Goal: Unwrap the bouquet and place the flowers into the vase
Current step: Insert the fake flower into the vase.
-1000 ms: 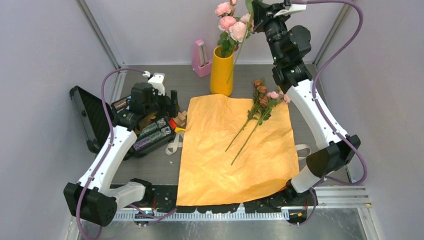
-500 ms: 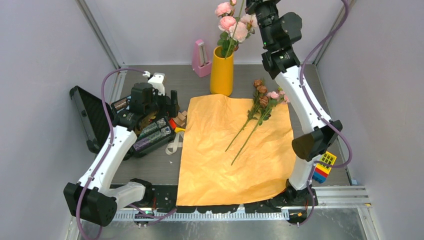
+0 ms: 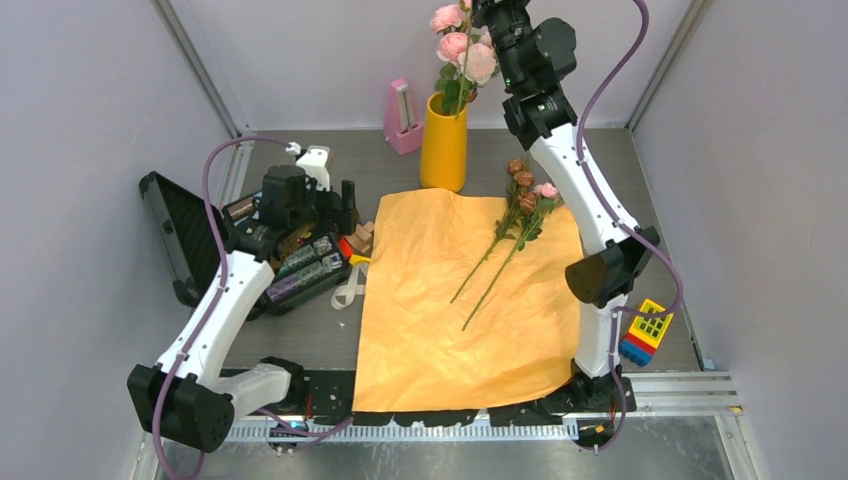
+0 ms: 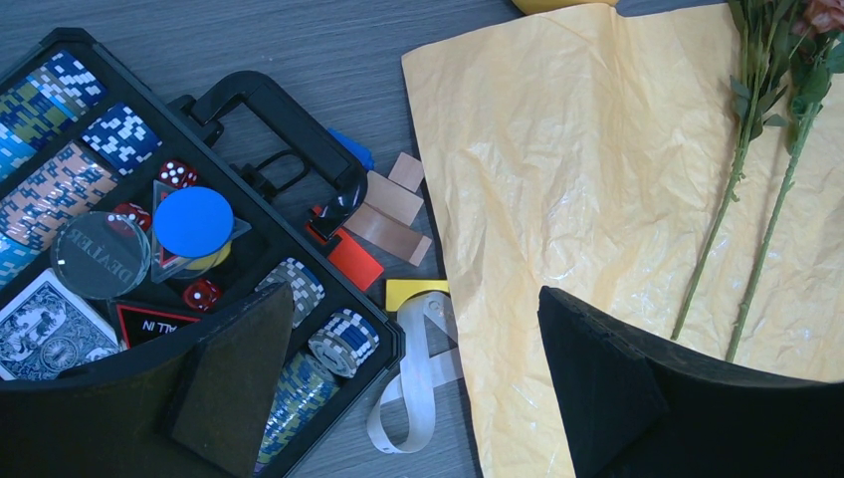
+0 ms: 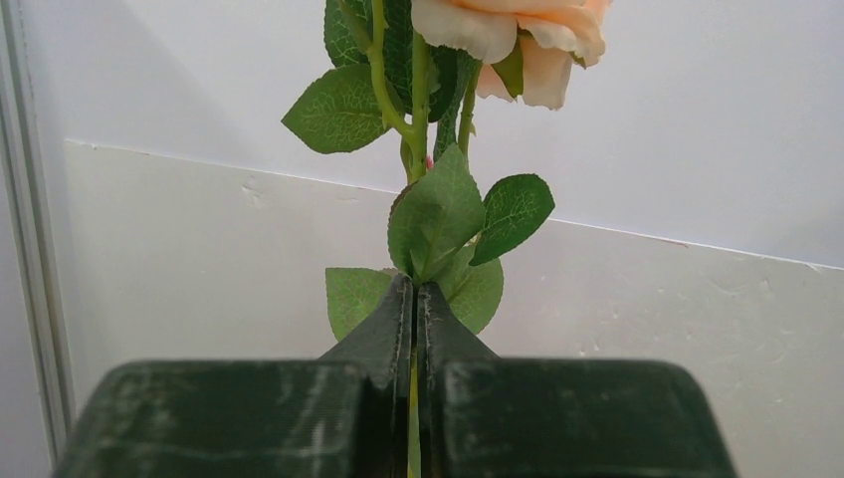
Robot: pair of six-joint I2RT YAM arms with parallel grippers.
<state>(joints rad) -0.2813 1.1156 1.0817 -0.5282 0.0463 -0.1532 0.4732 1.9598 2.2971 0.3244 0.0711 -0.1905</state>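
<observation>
**Step in hand:** moving the flowers one at a time into the vase. The wrapping is already off.

- The orange paper point(image 3: 470, 300) lies flat and open in the middle of the table.
- The right arm reaches high over the back of the table. The right gripper point(image 5: 414, 319) is pinched tight on the thin green stem of one pink rose point(image 5: 518, 30), head up.
- The vase point(image 3: 444, 142) stands upright just beyond the paper's far edge, with several pink roses point(image 3: 455, 45) in it.
- Two loose stems point(image 3: 505, 240) lie on the right part of the paper, heads toward the vase.
- The left gripper point(image 4: 413, 299) hovers spread wide over the paper's left edge, holding nothing.

**Next move (judgement):** line the stem tip up over the vase mouth, lower it straight down, and let go only once the stem is well inside. The leaves may snag on the roses already in the vase. Two stems would then remain.

**Views:**
- The top view shows the held stem slanting down toward the vase mouth. The stem is too thin to tell whether its tip is inside.
- The right wrist view shows the grip up close, with leaves just above the jaws, but only wall behind and no vase.
- The left wrist view and the top view show the beige ribbon point(image 4: 413, 383), lying loose beside the paper near an open poker chip case point(image 4: 100, 199).
</observation>
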